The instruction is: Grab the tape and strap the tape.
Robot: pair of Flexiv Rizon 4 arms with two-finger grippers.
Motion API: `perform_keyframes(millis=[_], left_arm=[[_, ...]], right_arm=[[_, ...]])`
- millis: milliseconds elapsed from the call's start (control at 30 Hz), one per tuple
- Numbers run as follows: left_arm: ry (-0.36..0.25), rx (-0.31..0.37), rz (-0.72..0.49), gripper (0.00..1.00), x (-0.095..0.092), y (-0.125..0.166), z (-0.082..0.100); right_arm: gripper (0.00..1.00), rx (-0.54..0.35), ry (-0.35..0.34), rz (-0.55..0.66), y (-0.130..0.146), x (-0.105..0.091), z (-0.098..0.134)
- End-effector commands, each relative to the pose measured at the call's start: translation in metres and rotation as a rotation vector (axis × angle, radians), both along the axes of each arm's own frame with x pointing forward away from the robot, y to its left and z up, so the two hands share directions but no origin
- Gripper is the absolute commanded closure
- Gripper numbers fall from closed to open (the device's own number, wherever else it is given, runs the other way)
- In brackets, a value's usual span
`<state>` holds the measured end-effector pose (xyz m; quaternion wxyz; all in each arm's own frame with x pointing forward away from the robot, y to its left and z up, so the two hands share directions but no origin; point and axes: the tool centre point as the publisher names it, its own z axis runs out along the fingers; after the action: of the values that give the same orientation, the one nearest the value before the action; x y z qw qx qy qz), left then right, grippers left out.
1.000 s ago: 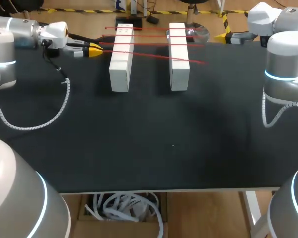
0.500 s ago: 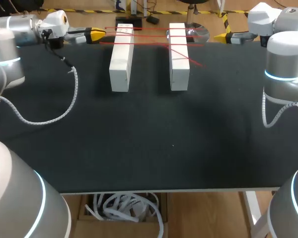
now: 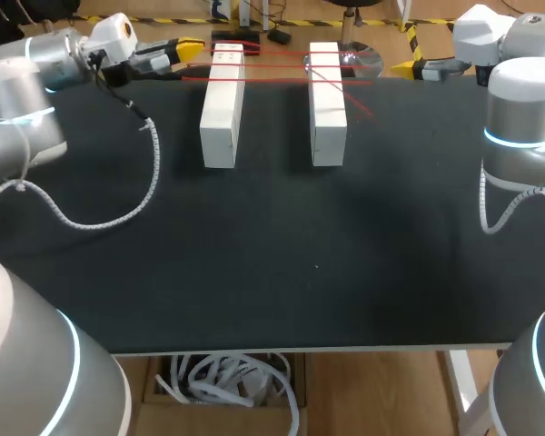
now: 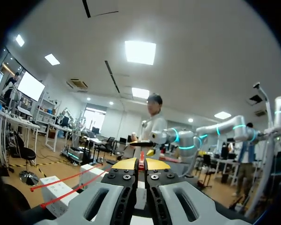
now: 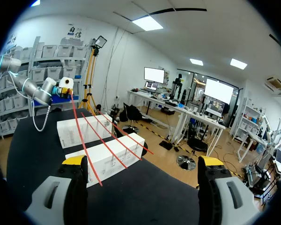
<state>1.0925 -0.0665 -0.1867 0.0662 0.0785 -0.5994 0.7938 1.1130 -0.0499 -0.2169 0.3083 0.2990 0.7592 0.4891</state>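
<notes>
Head view, left gripper (image 3: 187,47): at the far left corner of the bench (image 3: 272,272), fingers pinched shut on the end of the red tape (image 3: 272,80). The left wrist view shows the strip between the yellow tips.
Step in hand: judged as lifting a strand off the blocks by its left end. Hold tension and lift the line off both blocks so it neither sags nor crosses its neighbours.
Tape strands: thin, flat and taut. One runs diagonally off the right block.
Left block (image 3: 222,109): white, rectangular, matt, hard-edged.
Right block (image 3: 327,109): same form, lying parallel.
Right gripper (image 3: 407,65): far right edge, fingers spread wide, holding nothing.
</notes>
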Motion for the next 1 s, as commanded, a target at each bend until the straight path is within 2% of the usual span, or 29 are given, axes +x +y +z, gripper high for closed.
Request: perform_keyframes(millis=[33, 233, 467, 1000], left_arm=[[-0.021, -0.005, 0.005, 1.00, -0.004, -0.008, 0.005], [-0.040, -0.034, -0.001, 1.00, -0.005, -0.015, 0.015], [-0.016, -0.090, 0.018, 1.00, -0.002, -0.020, 0.022], [-0.009, -0.114, 0.018, 1.00, 0.000, -0.022, 0.028]], right_arm=[[0.00, 0.000, 0.002, 0.000, 0.000, 0.000, 0.000], [0.00, 0.000, 0.002, 0.000, 0.000, 0.000, 0.000], [0.00, 0.000, 0.002, 0.000, 0.000, 0.000, 0.000], [0.00, 0.000, 0.002, 0.000, 0.000, 0.000, 0.000]])
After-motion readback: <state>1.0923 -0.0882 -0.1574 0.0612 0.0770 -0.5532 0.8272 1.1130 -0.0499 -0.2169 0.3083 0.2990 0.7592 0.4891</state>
